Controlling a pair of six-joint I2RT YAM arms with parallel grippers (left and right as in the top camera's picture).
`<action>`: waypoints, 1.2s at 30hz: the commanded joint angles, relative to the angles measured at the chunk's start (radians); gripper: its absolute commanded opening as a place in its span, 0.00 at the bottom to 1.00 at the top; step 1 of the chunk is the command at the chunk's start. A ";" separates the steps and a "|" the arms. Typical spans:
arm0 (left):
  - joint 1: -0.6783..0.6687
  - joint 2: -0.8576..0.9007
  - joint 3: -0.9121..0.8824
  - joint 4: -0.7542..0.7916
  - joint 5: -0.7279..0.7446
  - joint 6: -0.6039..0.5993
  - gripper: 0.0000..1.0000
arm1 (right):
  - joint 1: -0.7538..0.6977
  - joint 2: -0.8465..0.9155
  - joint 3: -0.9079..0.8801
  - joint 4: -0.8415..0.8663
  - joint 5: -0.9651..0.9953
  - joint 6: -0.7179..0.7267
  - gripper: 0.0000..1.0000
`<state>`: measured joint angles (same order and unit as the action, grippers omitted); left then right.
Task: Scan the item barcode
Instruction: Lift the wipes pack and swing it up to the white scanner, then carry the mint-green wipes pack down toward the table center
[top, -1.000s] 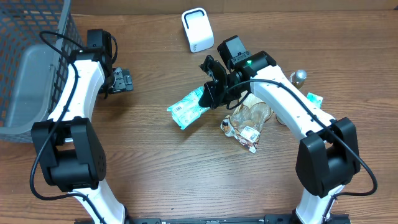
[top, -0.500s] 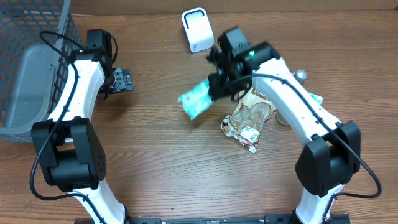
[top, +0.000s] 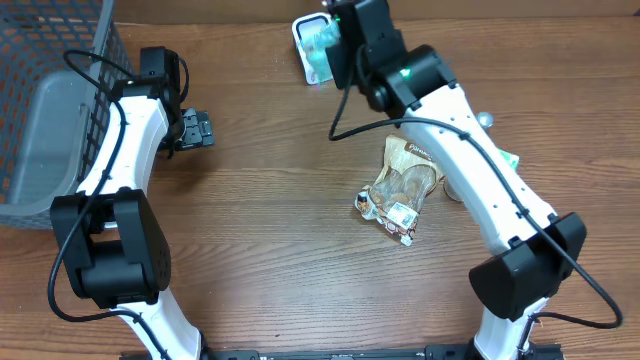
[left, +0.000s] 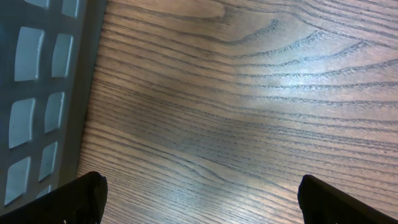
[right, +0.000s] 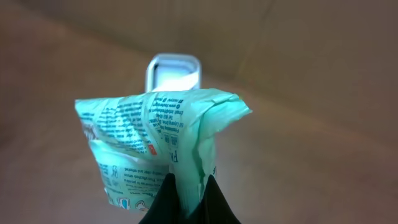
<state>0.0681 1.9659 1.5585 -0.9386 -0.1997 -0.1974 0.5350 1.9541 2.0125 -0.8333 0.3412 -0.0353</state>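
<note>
Swinging up from the middle of the bench (top: 260, 260), the right claw (right: 189, 190) carried the green packet (right: 155, 140), pinched tight, in front of the white scanner (right: 175, 70). It looked ready to scan. The left claw (left: 199, 205) sat spread wide by the basket (left: 37, 74).

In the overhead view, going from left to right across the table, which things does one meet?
First the gray basket, then the left gripper, the green packet, the brown snack bag.

Lower part of scanner (right: 175, 70) hidden behind green packet (right: 155, 143), print unreadably blurred, basket (top: 50, 30) cut by left edge
</note>
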 joint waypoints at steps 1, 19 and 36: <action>0.010 0.003 0.015 0.002 -0.013 0.018 1.00 | 0.046 0.040 0.008 0.099 0.275 -0.135 0.04; 0.010 0.003 0.015 0.002 -0.013 0.018 1.00 | 0.074 0.350 0.008 0.624 0.548 -0.642 0.04; 0.010 0.003 0.015 0.002 -0.013 0.018 1.00 | 0.047 0.470 0.008 0.912 0.499 -0.782 0.04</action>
<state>0.0681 1.9659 1.5585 -0.9386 -0.1993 -0.1978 0.5991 2.4107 2.0102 0.0570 0.8528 -0.7971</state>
